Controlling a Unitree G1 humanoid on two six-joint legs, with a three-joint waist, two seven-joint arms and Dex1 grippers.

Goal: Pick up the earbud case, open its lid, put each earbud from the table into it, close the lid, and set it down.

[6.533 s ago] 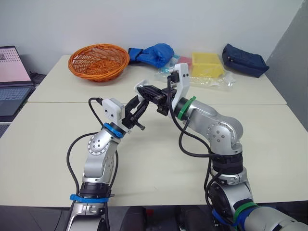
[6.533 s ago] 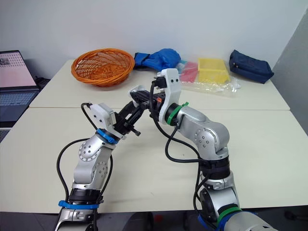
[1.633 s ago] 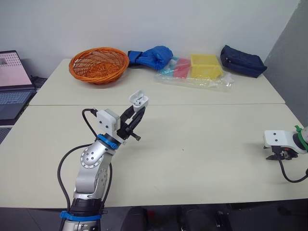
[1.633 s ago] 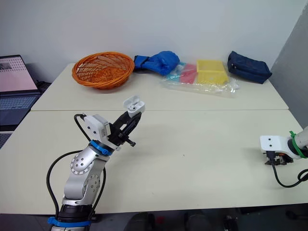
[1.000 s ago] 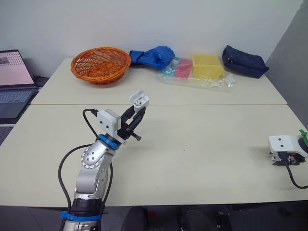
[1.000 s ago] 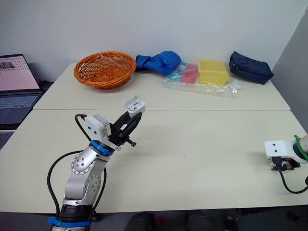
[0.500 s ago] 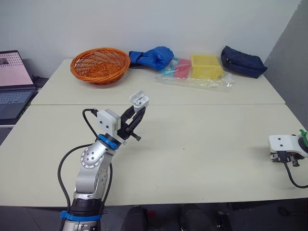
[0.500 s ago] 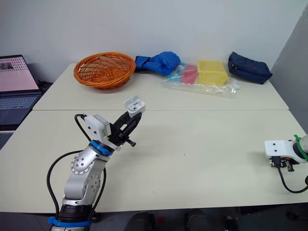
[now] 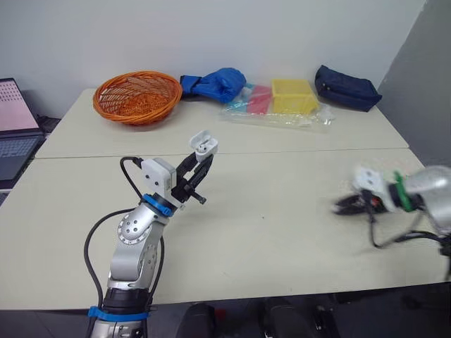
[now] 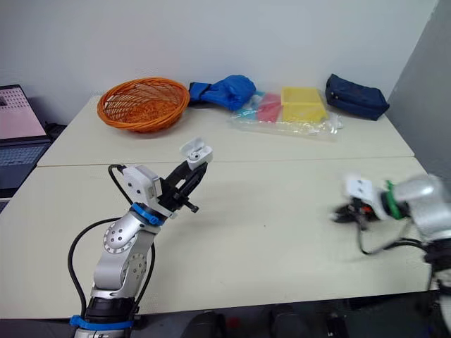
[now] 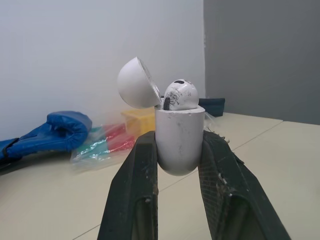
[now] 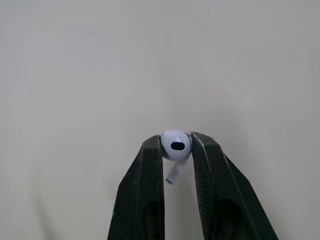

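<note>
My left gripper (image 9: 201,159) is shut on the white earbud case (image 9: 204,144), held up above the middle-left of the table. In the left wrist view the case (image 11: 179,139) sits between the black fingers (image 11: 135,190) with its lid (image 11: 136,83) tipped open and one earbud (image 11: 180,95) seated in it. My right gripper (image 9: 343,205) hovers low over the table's right side. The right wrist view shows it shut on the second white earbud (image 12: 175,145), pinched at the fingertips (image 12: 151,155) above bare tabletop.
At the back of the table stand an orange wicker basket (image 9: 135,96), a blue glove (image 9: 215,82), a yellow box (image 9: 294,94) on clear plastic bags and a dark blue pouch (image 9: 346,87). A laptop (image 9: 17,123) sits at the far left edge.
My right arm has swung in from the table's right edge toward the middle. The left gripper and case stay put. The camera has shifted a little.
</note>
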